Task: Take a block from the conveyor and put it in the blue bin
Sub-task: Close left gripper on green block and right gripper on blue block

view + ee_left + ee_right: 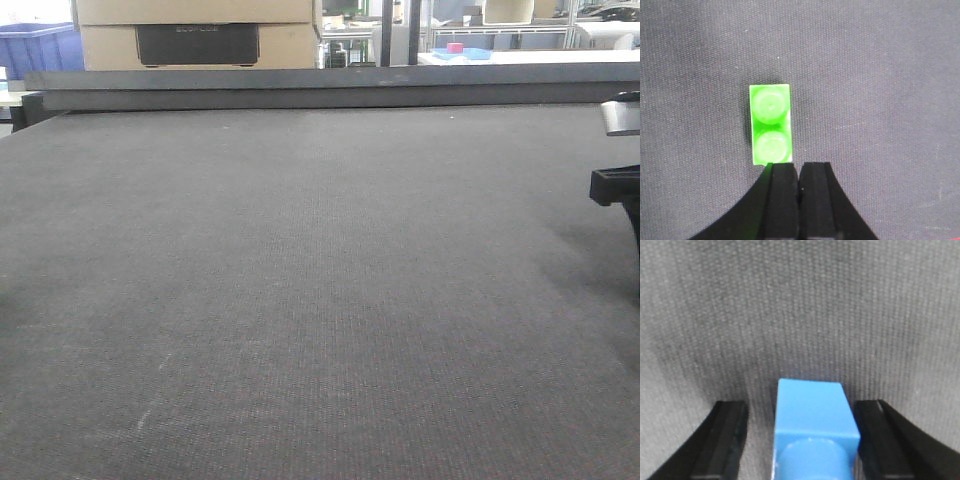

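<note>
The right pincer (801, 412), spread, straddles the blue block (812, 427) lengthwise, gaps either side; the left pincer (799, 167), pressed together, sits just behind the green block (770, 125).

I see a big tan cardboard box (197, 35) with a dark rectangular panel (197, 44) on its front. To its right stands a white tabletop (540, 57); near its left edge a flat blue tray (474, 54) carries a small pink object (455, 47).
</note>
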Action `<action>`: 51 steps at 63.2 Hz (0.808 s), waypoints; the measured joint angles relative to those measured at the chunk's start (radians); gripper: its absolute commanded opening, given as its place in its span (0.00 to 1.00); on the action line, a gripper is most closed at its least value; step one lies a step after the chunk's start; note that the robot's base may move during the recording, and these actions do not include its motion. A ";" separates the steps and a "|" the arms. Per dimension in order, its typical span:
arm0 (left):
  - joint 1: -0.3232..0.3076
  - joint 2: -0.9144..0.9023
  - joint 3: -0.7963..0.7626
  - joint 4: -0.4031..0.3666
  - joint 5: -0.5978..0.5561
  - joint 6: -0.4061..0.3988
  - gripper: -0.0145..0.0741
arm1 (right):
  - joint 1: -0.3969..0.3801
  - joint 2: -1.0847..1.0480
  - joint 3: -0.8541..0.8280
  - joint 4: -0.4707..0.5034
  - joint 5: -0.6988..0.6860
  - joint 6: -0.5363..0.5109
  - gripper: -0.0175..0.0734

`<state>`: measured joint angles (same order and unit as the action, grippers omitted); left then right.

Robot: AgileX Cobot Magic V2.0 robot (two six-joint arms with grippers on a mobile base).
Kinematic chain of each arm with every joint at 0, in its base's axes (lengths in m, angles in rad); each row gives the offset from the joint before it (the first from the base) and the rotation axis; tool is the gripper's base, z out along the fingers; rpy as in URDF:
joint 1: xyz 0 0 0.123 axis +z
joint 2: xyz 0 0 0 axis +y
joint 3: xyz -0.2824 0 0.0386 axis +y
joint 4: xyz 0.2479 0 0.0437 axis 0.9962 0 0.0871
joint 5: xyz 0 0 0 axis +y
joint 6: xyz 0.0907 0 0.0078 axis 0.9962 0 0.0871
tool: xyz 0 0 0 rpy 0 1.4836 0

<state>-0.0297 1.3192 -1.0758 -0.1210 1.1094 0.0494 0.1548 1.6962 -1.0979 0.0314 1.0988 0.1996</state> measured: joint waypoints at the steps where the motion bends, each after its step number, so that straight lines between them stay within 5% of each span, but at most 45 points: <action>1: 0.000 0.000 0.000 0.000 0.000 0.000 0.04 | 0.000 0.000 0.000 0.000 0.000 0.000 0.42; 14: 0.000 0.000 0.000 0.000 -0.021 -0.027 0.04 | 0.000 0.000 -0.002 0.001 0.007 0.000 0.01; 33: 0.000 0.000 0.000 0.027 -0.079 -0.119 0.04 | 0.000 -0.119 -0.064 0.001 -0.008 0.000 0.01; 51: 0.000 0.002 0.009 0.066 -0.091 -0.118 0.04 | 0.000 -0.376 -0.105 0.001 -0.166 -0.035 0.01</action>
<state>-0.0297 1.3216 -1.0672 -0.0553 1.0186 -0.0687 0.1548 1.3200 -1.2029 0.0325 0.9327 0.1646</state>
